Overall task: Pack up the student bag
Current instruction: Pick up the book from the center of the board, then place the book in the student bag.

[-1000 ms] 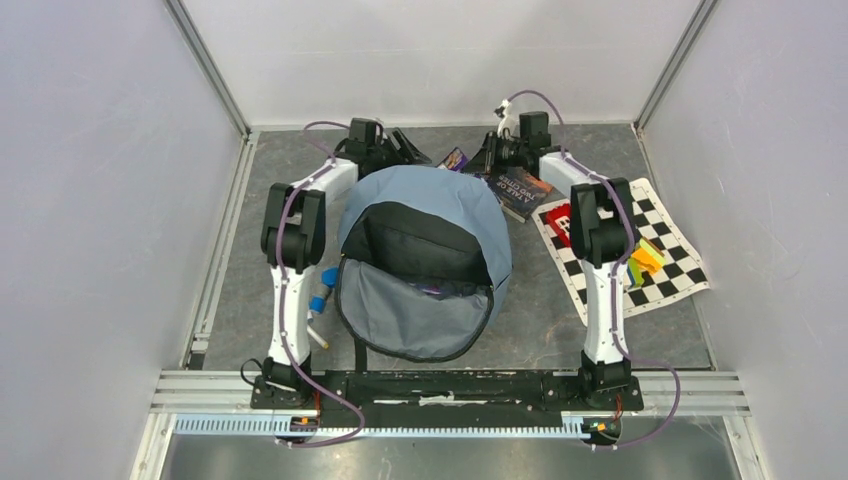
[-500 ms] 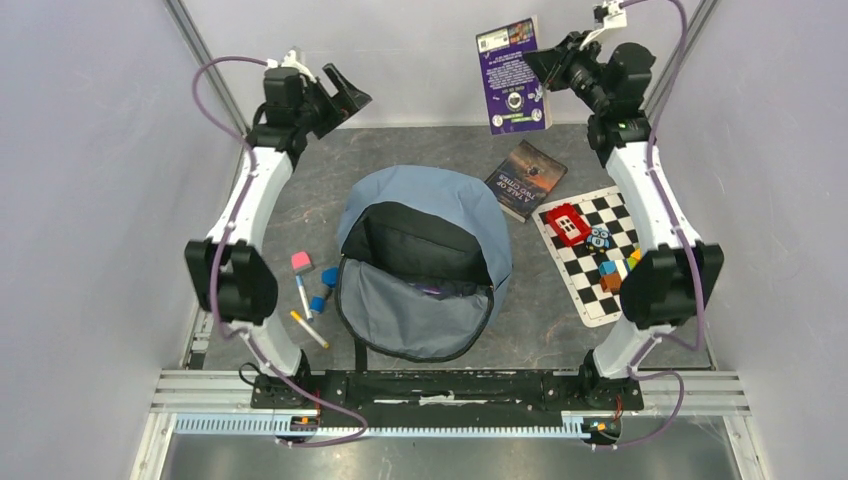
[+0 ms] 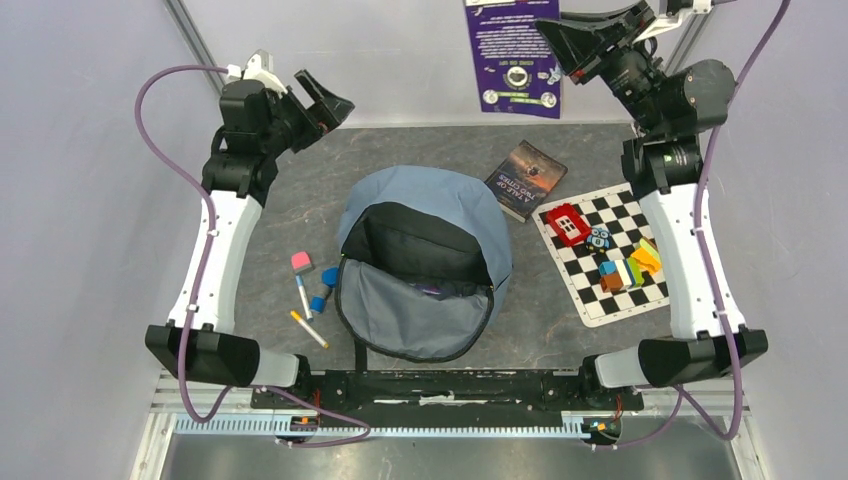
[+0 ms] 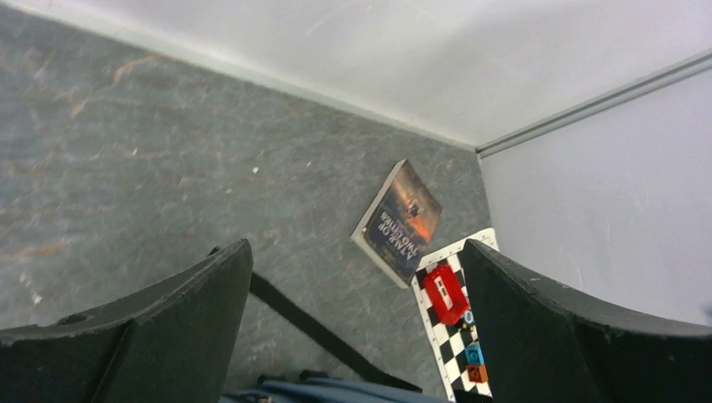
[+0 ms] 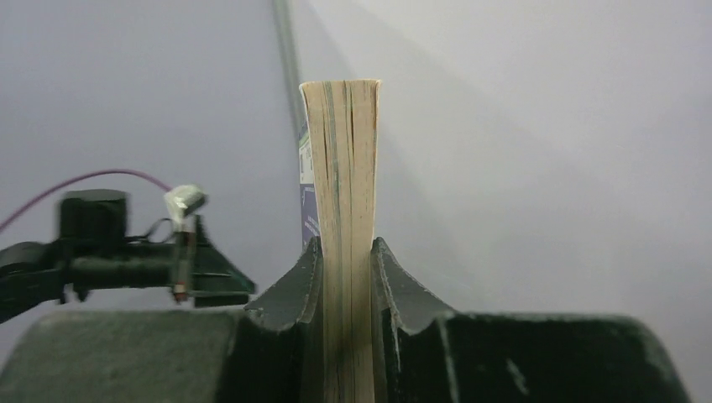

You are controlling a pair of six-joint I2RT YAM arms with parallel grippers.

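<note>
Arms raised | right claw (image 3: 556,50) pinching purple book (image 3: 510,60) | left claw (image 3: 330,108) wide

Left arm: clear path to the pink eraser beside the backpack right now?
Probably yes. The left gripper is open and empty, raised at the back; the pink eraser lies uncovered on the table left of the backpack, nothing on top of it.

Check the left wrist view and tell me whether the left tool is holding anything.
No, the left tool stands wide open, and between its black fingers only distant things on the grey table show.
</note>
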